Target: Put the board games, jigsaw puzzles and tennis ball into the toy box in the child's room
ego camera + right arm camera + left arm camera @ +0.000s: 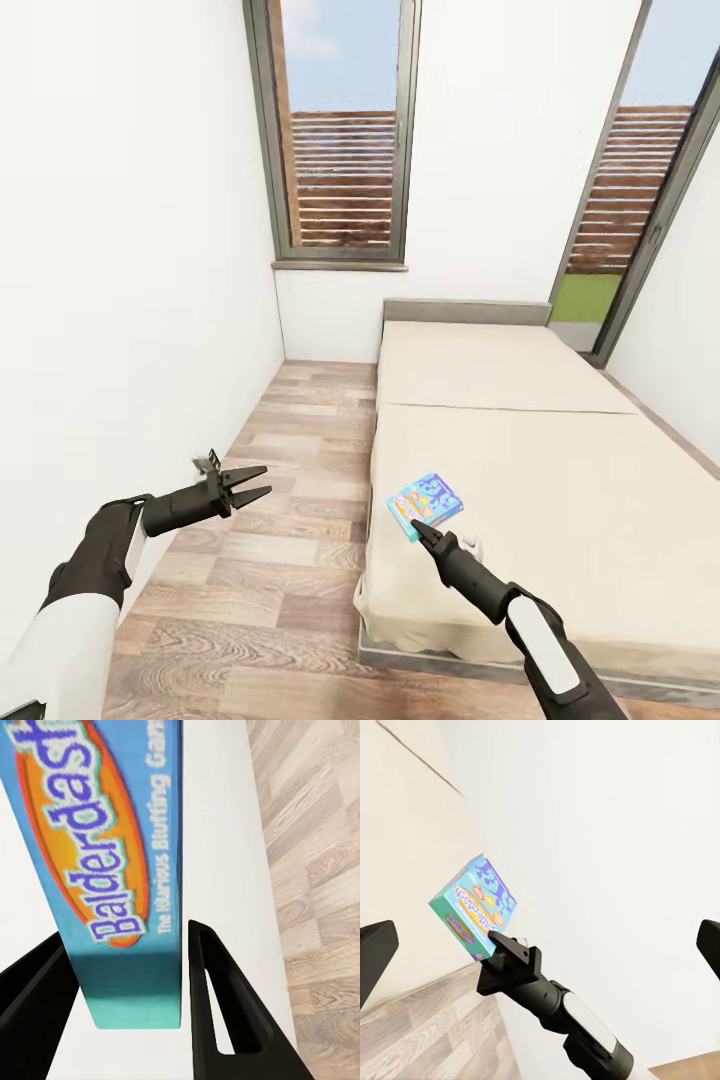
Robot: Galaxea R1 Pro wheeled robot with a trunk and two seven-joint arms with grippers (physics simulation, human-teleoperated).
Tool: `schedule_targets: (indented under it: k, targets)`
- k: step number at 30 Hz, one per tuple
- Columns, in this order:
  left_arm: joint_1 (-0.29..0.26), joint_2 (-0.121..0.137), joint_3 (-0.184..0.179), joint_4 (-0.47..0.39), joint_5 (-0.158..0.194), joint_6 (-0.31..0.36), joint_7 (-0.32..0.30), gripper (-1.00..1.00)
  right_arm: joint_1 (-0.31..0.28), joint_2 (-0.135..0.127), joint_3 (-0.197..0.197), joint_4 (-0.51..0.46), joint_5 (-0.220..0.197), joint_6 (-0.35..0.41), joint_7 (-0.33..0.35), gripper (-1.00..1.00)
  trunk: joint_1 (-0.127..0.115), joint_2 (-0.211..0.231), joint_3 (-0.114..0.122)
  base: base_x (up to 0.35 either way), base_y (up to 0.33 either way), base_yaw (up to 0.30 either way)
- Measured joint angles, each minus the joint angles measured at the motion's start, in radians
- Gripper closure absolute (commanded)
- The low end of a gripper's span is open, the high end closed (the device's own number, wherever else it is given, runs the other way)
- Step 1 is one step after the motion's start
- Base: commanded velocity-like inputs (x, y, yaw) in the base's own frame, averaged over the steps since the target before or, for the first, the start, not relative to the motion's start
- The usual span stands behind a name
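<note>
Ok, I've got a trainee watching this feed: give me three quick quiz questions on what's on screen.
1. True or false: the right hand has its fingers on either side of the blue board game.
2. Where is the left hand? A) over the wooden floor B) over the bed C) at the window
3. What title is printed on the game's edge in the right wrist view?

Key: 1 true; 2 A; 3 Balderdash.
</note>
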Motion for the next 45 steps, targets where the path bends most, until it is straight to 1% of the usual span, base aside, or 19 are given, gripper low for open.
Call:
schedule_targets:
  k: [14, 23, 33, 45]
  targets:
    - [0.0, 0.0, 0.0, 0.0, 0.0, 0.0, 0.0, -1.0, 0.0, 0.003, 0.0, 0.0, 0.0, 0.0, 0.0, 1.0, -0.054, 0.098, 0.044, 0.0, 0.0, 0.0]
    - [0.0, -0.001, -0.001, 0.0, 0.0, 0.0, 0.0, -1.0, 0.0, 0.001, 0.0, -0.001, 0.0, -0.001, 0.002, 1.0, -0.088, 0.161, 0.081, 0.0, 0.0, 0.0]
    - [0.0, -0.001, -0.003, 0.0, 0.0, 0.0, 0.0, -1.0, 0.0, 0.001, 0.0, 0.0, 0.0, -0.002, 0.001, 1.0, -0.127, 0.231, 0.113, 0.0, 0.0, 0.0]
    - [0.0, -0.002, -0.003, 0.0, -0.001, -0.018, 0.0, -1.0, 0.0, 0.0, 0.0, 0.0, 0.0, 0.0, 0.003, 1.0, -0.173, 0.315, 0.152, 0.0, 0.0, -0.012]
